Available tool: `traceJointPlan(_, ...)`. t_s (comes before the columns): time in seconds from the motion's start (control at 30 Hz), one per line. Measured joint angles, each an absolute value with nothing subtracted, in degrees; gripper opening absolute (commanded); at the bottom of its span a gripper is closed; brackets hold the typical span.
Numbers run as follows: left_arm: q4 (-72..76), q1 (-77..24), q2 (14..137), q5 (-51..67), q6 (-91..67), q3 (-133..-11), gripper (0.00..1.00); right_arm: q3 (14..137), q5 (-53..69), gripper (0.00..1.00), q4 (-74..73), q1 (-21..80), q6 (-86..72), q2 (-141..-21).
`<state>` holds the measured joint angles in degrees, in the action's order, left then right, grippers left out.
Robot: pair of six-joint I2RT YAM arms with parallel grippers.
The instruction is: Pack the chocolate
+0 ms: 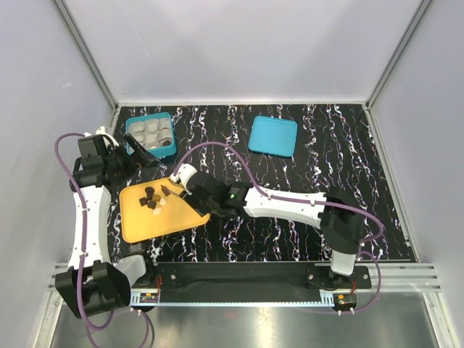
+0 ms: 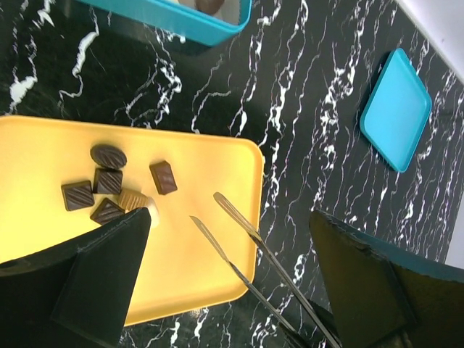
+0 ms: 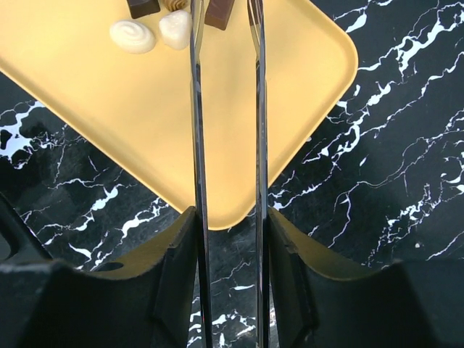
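The chocolate point(image 1: 152, 200) is a small cluster of dark and cream pieces on the orange tray point(image 1: 138, 226). In the left wrist view the dark pieces point(image 2: 107, 180) lie left of the thin metal tongs' tips point(image 2: 217, 197), which stand apart with nothing between them. My right gripper point(image 1: 199, 201) carries those tongs and is part open. In the right wrist view its tongs point(image 3: 196, 109) reach toward a brown piece point(image 3: 220, 11) and two cream pieces point(image 3: 133, 36). My left gripper point(image 1: 141, 154) hovers wide open and empty between the tray and the teal box point(image 1: 151, 135).
The teal box has pale compartments, and one holds a brown piece point(image 2: 210, 4). A flat teal lid point(image 1: 273, 135) lies on the black marbled table at the back right. Grey walls close in the table on three sides.
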<state>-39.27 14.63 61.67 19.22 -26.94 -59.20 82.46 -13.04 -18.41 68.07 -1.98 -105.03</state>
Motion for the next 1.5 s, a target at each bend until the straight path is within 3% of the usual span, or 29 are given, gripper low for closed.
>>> traceJointPlan(0.9,-38.8,14.2,59.2,16.2,-27.4,-57.5,0.99,88.1,-14.2,0.47,-17.8,69.2,-3.5,-116.8)
traceJointPlan(1.5,-36.6,14.0,58.2,14.1,-29.7,-54.6,0.99,91.6,-14.4,0.37,-20.0,69.2,-4.1,-119.2)
